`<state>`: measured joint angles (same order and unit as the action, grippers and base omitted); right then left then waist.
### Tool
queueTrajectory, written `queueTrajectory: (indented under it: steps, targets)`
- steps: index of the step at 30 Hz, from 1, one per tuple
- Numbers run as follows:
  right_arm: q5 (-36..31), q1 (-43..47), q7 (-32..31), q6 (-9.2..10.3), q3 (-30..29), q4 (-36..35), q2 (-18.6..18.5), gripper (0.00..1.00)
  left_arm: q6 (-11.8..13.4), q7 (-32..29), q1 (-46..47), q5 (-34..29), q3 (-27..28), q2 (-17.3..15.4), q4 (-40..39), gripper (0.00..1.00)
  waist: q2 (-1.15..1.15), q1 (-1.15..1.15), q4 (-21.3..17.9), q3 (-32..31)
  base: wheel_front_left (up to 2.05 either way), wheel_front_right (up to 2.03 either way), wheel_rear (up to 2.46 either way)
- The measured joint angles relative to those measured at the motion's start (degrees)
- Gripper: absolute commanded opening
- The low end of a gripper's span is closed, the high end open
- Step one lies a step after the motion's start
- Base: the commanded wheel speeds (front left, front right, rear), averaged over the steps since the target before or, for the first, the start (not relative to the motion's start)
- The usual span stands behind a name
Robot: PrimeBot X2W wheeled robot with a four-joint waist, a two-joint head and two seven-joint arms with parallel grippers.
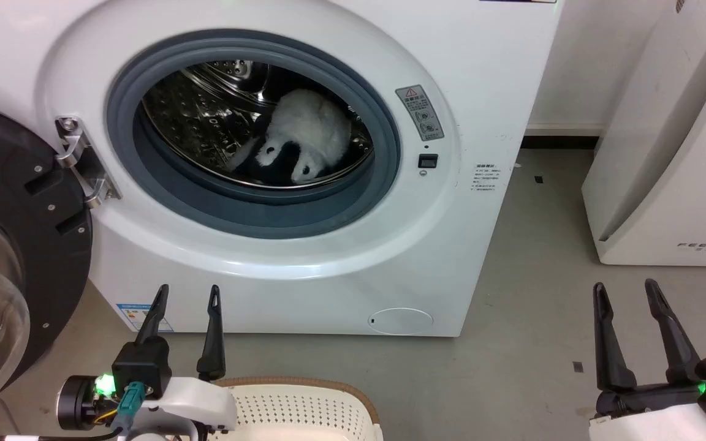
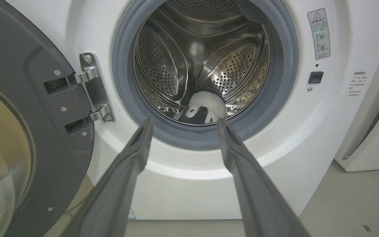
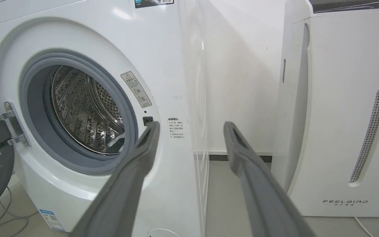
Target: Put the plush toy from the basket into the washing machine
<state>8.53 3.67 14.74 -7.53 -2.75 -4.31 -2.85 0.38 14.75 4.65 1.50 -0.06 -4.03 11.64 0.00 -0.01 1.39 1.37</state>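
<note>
Status: the plush toy (image 1: 304, 138) lies inside the washing machine (image 1: 328, 282), on the lower curve of the steel drum (image 2: 163, 65) and behind the grey gasket (image 1: 255, 211). No part of it overhangs the porthole lip.

Left gripper (image 1: 188, 289): fingers spread wide, nothing between them. It stands in front of the machine, below the porthole and above the basket (image 1: 304, 384).

Right gripper (image 1: 624, 285): fingers equally spread, nothing held. It stands over the floor between the machine and the slanted white appliance (image 1: 665, 153).

Step in hand: I judge the deposit complete and the release done; what is left is withdrawal.

Next move: I need no grasp. I only need both arms kept clear of the porthole and of the open door (image 1: 16, 245) at my left. Closing that door is not part of the stated task.
</note>
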Motion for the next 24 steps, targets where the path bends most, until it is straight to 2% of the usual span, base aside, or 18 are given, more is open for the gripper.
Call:
queueTrajectory:
  steps: [1,24]
  targets:
    - [0.01,-0.03,-0.01,-0.01,-0.01,0.00,0.00,0.00,0.01,-0.07,-0.01,-0.03,-0.01,-0.01,0.00,0.00,0.00,0.00,0.07,-0.04,0.00,0.00,0.00]
    - [-1.02,-0.13,-2.47,-0.01,0.34,0.51,0.00,0.00,-0.02,-2.55,-0.03,0.08,0.02,-0.01,-1.67,0.00,0.00,0.01,-0.19,-0.29,0.00,0.00,0.00]
